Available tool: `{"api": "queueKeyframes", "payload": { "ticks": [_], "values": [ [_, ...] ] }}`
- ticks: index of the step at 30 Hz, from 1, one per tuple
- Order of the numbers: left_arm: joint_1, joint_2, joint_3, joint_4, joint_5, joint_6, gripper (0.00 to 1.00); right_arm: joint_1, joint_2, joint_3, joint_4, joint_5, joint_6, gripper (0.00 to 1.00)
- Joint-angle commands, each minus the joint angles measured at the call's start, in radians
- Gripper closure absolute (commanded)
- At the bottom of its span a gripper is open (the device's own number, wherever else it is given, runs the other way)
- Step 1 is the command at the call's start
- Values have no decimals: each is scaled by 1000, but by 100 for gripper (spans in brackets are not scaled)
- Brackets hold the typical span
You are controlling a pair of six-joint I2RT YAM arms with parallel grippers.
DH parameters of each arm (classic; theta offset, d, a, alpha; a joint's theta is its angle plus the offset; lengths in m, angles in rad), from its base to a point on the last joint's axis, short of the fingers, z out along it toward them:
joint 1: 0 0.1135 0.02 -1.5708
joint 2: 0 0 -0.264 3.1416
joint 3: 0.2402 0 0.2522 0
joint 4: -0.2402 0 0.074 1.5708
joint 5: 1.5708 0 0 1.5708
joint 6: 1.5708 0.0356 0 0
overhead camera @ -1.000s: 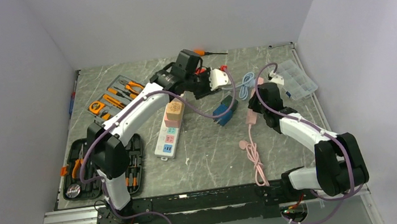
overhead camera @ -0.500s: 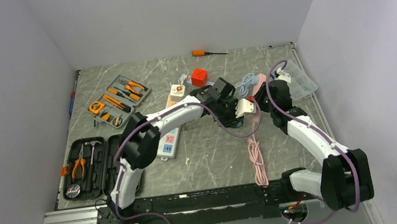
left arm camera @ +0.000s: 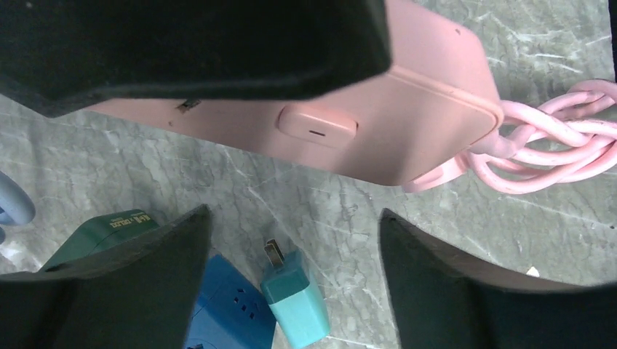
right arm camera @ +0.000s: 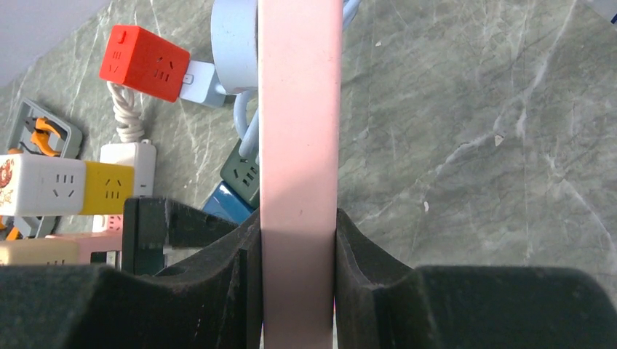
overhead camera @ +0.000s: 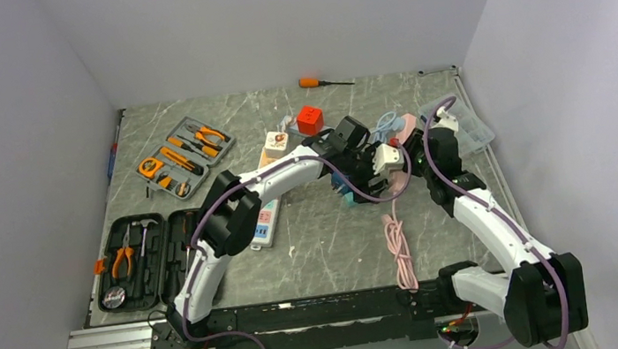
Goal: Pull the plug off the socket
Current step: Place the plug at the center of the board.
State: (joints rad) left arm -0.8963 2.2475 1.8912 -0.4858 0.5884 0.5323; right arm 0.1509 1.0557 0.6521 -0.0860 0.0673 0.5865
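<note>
2 arms meet just right of the middle of the table (overhead camera: pixel 315 254), and we're in close. The right gripper (right arm camera: pixel 298 227) is clamped on the pink socket strip (right arm camera: pixel 300 109), 1 finger on either side, with the strip running edge-on straight up its wrist view.

Over to the left wrist camera: the left gripper (left arm camera: pixel 293 218) is spread wide and grasps nothing, with bare marble showing between its 2 fingers (left arm camera: pixel 124 283). The strip's broad face crosses the top of that view, its small button toward us, and a dark shape covers its upper left part. The pink cable (left arm camera: pixel 560 142) bunches off its right end and, from above, trails toward the near edge.

And the plug? We see the teal plug (left arm camera: pixel 295 294) lying flat on the table, metal end pointing at the strip but well clear of it, in no socket at all. It lies just beside a blue socket cube (left arm camera: pixel 229 313), with a green cube (left arm camera: pixel 98 236) to the left. Farther back, a red cube (right arm camera: pixel 145 64) has a white plug (right arm camera: pixel 200 78) seated in its side.
</note>
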Motion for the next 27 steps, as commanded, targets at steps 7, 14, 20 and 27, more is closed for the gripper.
{"api": "queueKeyframes", "payload": {
  "ticks": [7,14,20,27],
  "values": [
    [111,-250,-3,-195,90,54,1,-5,-87,-48,150,-47,-26,100],
    [207,-371,39,-246,36,110,3,25,-112,-93,250,-154,-70,100],
    [218,-283,169,-213,49,115,1,148,-112,-60,257,-89,-164,100],
    [154,-243,142,-112,9,265,0,198,-90,-36,271,-75,-176,100]
  ]
}}
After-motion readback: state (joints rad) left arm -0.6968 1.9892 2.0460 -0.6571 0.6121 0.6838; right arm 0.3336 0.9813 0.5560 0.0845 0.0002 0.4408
